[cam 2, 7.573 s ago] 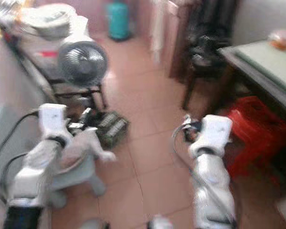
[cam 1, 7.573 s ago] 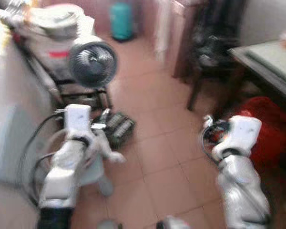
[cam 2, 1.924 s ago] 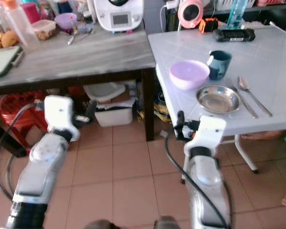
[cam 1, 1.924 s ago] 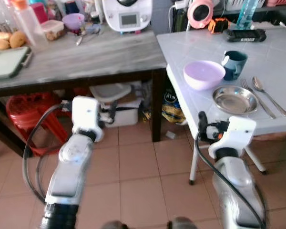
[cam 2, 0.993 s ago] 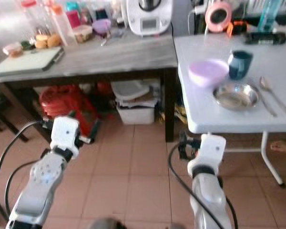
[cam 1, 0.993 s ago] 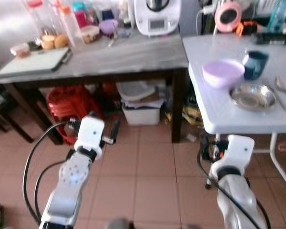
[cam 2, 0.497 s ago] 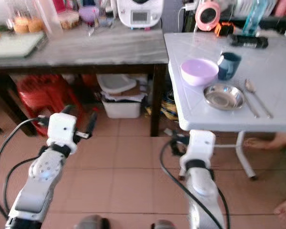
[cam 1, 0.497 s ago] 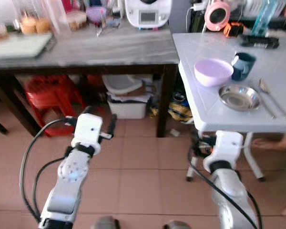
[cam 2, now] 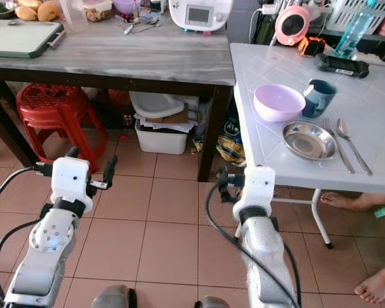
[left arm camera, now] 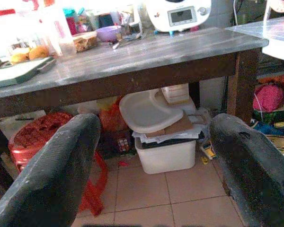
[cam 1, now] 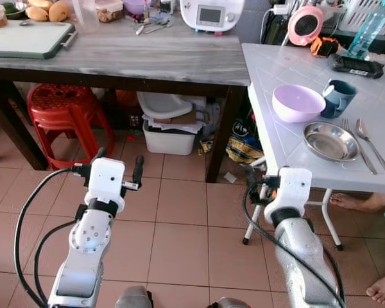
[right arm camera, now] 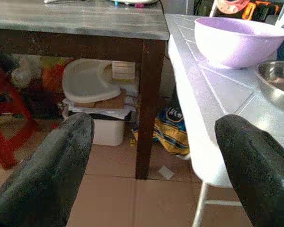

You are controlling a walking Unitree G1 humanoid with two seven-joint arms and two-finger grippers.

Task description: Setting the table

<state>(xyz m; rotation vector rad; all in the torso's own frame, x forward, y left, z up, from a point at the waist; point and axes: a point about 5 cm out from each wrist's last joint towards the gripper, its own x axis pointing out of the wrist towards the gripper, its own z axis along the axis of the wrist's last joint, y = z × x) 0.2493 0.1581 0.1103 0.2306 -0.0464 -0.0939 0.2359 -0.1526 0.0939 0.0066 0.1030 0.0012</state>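
Our left claw [cam 1: 120, 168] and right claw [right arm camera: 151, 156] hang spread and empty over the floor. On the white desk [cam 1: 279, 138], a bowl [cam 1: 298, 102], mug [cam 1: 341, 97], plate [cam 1: 331, 141], fork [cam 1: 359, 145] and spoon [cam 1: 374, 144] sit near its front edge.

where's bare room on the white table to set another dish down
Free: the near-left corner of the white table, in front of the purple bowl and left of the steel plate. Crowded: the blue mug, fork and spoon ring the plate.

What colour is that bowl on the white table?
The bowl is pale lilac purple, seen best in the right eye view.
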